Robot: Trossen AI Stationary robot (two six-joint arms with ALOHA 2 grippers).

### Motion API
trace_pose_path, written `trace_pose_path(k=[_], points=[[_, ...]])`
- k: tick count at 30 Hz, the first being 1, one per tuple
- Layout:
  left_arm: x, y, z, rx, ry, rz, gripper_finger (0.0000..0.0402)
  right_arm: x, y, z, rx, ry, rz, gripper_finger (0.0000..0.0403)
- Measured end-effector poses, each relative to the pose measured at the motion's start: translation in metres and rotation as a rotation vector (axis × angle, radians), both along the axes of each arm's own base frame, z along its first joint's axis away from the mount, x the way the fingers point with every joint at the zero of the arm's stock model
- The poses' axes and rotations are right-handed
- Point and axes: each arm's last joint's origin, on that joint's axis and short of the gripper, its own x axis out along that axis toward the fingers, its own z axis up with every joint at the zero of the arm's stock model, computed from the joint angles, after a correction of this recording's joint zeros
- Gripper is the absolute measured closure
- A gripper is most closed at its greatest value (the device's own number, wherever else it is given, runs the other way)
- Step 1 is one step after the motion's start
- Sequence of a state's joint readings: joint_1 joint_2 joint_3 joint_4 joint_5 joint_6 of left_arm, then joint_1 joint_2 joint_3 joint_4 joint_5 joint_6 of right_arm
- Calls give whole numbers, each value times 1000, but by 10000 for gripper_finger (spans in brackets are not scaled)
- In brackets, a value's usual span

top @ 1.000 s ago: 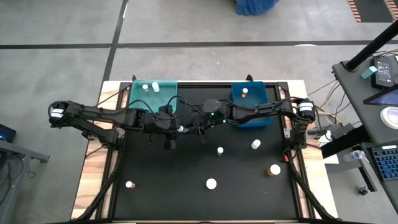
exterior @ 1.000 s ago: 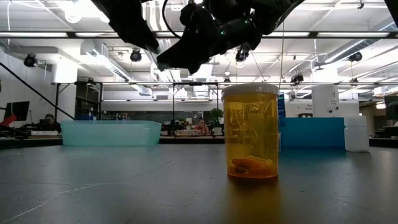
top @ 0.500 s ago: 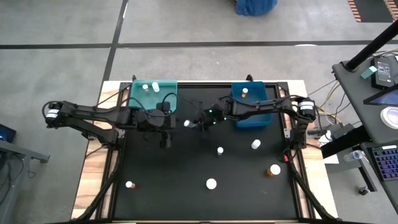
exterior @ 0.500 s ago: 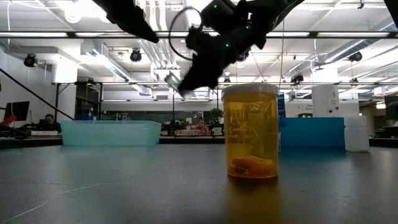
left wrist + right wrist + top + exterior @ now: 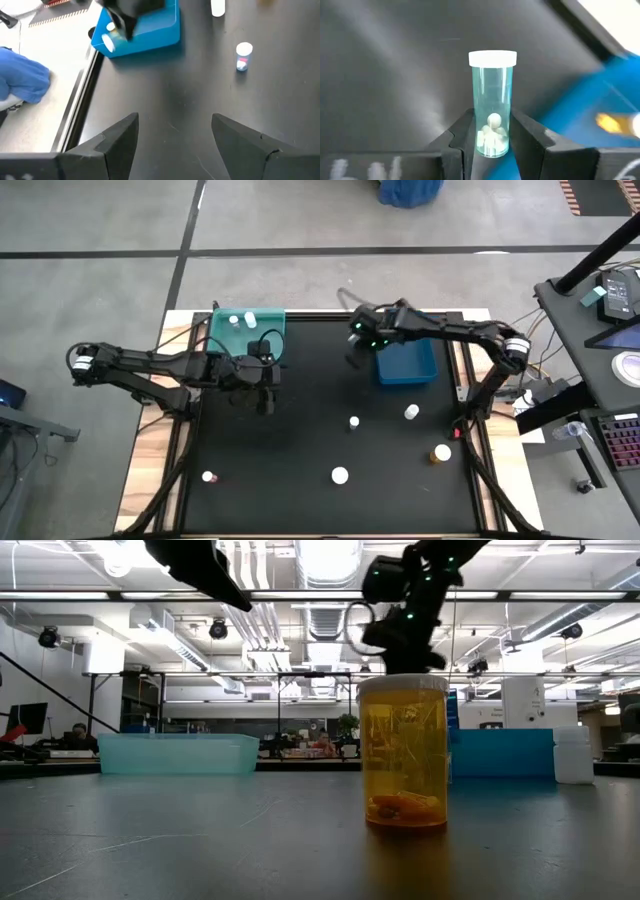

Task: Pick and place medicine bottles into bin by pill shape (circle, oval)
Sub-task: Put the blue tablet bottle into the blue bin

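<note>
Since the earlier frames, your right gripper (image 5: 358, 332) moved away from the centre of the table, where it met the left arm, up toward the blue bin (image 5: 408, 363) in the upper right of the high view. It was closed on a clear bottle (image 5: 493, 102) with a white cap, and in the right wrist view you could see small round white pills at its bottom. Your left gripper (image 5: 263, 392) had pulled back toward the left centre of the high view, beside the teal bin (image 5: 248, 332), and its fingers (image 5: 116, 141) stood wide apart with nothing between them.

So the bottle seemed to have passed from the left arm to the right one, and the next step was probably to lower it into the blue bin. I could not tell if this bin was the one for round pills.

Several bottles still waited on the black table (image 5: 300, 450): a white one in the lower left, amber bottles in the lower centre and at the lower right. Two white bottles (image 5: 241, 321) already lay in the teal bin.
</note>
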State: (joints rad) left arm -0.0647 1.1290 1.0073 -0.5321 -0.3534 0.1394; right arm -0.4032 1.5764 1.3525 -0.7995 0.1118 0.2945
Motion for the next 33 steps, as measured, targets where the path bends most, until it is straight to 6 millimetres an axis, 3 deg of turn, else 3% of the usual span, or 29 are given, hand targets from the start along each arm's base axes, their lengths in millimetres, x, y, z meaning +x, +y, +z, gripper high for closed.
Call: trace_pose_path(k=[5, 9, 18, 33], points=[[0, 0, 0, 1, 0, 2, 166, -36, -18, 14, -42, 88, -193, 303], [0, 0, 0, 3, 0, 3, 166, -60, -31, 14, -19, 145, -298, 303], [-1, 0, -2, 3, 24, 4, 166, -93, -64, -16, 64, 279, -445, 303], [-3, 1, -3, 15, 41, 18, 166, -127, -80, -71, 85, 286, -559, 303]])
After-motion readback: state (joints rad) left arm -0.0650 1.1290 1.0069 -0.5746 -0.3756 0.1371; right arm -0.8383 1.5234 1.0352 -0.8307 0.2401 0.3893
